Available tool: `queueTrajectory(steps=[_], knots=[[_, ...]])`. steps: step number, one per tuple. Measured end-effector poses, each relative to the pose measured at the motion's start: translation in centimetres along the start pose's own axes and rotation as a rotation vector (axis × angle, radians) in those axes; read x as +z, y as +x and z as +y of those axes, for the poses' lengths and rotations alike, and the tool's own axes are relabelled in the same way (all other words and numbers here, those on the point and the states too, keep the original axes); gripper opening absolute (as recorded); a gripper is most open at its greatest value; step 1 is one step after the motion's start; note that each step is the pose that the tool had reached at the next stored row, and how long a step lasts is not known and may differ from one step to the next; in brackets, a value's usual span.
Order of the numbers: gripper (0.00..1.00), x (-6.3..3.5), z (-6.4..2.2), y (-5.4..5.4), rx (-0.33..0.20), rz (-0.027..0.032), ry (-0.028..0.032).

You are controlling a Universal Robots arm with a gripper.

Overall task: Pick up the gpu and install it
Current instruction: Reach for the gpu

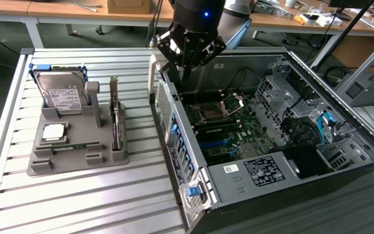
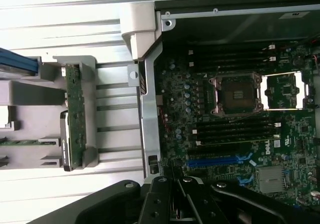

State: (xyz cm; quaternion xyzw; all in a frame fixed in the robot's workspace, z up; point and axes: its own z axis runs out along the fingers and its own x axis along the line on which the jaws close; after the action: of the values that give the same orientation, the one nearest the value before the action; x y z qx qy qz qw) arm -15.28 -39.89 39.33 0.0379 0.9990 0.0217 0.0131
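Note:
The gpu point(image 1: 116, 119) stands on edge in a slot of the grey holder point(image 1: 76, 163) at the exterior view's left, its metal bracket pointing up at the far end. In the wrist view the gpu point(image 2: 75, 114) appears as a thin card seen edge-on, with its bracket at one end. My gripper point(image 1: 175, 80) hangs by the left wall of the open computer case point(image 1: 174, 141), to the exterior view's right of the gpu and apart from it. Its black fingers point(image 2: 165, 184) are shut together with nothing between them.
The holder also carries a silver hard drive point(image 1: 64, 95), a square processor chip point(image 1: 54, 131) and a narrow memory stick point(image 1: 70, 146). Inside the case lie the motherboard point(image 2: 235, 134), a blue slot point(image 2: 215, 160) and blue cables point(image 1: 327, 126). Slatted metal table point(image 1: 76, 204) surrounds them.

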Motion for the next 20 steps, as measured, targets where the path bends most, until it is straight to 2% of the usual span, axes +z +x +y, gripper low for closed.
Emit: queueTrajectory(steps=[20], knots=[[0.13, -0.02, -0.05, 0.70, 0.000, 0.0000, 0.0000]])
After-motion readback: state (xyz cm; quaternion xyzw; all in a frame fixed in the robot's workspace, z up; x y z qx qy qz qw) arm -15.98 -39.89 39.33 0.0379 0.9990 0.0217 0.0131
